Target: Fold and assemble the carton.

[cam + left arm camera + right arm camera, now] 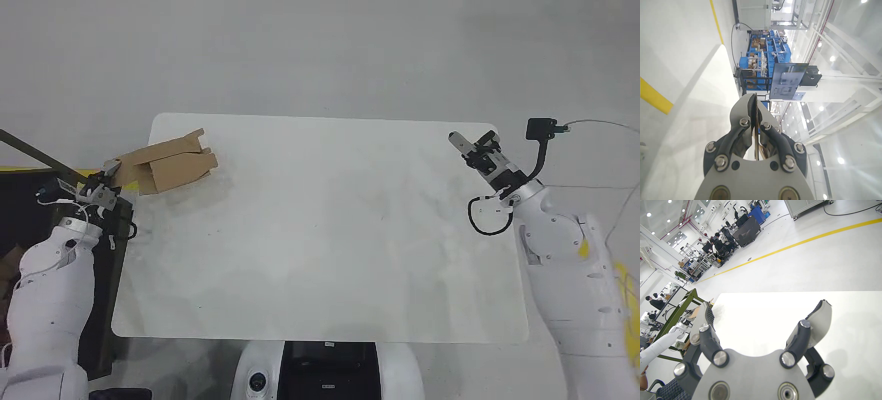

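The left hand [754, 106] is clenched on a thin edge of the carton [170, 165]. The wavy corrugated core of the board shows between its ribbed dark pads. This hand hangs just off the left edge of the worktop [330, 250].

The carton is brown cardboard, partly folded, with flaps sticking out at angles. It lies at the worktop's far left corner, and one panel reaches past the left edge to the hand.

A wide stretch of smooth white worktop with rounded corners lies between the carton and the right hand [765, 308]. That hand sits over the worktop's far right corner, released, its curved grey fingers spread with nothing between them.

A green metal frame [687, 302] stands just off the worktop's left edge.
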Tool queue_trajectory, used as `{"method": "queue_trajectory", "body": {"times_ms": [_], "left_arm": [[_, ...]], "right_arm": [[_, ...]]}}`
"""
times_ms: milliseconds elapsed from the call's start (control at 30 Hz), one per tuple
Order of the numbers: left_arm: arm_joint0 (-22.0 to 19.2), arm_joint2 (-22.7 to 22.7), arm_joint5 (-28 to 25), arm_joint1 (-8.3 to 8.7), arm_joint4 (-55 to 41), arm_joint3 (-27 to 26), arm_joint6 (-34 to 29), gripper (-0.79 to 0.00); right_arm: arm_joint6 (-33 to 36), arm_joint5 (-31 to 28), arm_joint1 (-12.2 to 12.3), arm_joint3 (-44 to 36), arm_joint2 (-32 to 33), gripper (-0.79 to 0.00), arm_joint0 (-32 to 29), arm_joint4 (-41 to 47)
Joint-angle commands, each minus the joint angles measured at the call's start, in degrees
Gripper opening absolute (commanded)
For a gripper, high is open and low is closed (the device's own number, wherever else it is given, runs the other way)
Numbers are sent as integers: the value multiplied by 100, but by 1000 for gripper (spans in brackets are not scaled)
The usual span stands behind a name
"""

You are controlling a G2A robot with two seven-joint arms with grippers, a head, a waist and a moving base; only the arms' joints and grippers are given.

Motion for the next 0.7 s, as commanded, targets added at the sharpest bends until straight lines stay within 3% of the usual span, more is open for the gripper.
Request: {"method": "queue_trajectory", "body": {"times_ms": [0,367,533,667], "left_arm": [[68,44,121,-23,-65,-298,-9,-785],[560,590,508,-199,-271,-2035,-43,-785],[410,1002,539,-293,-171,-2424,56,-785],[156,1330,526,-369,-127,-2446,40,-785]], "right_arm": [[0,0,0,0,0,0,0,0],[0,0,0,0,0,0,0,0],[0,0,0,0,0,0,0,0],[0,0,0,0,0,0,0,0]]}}
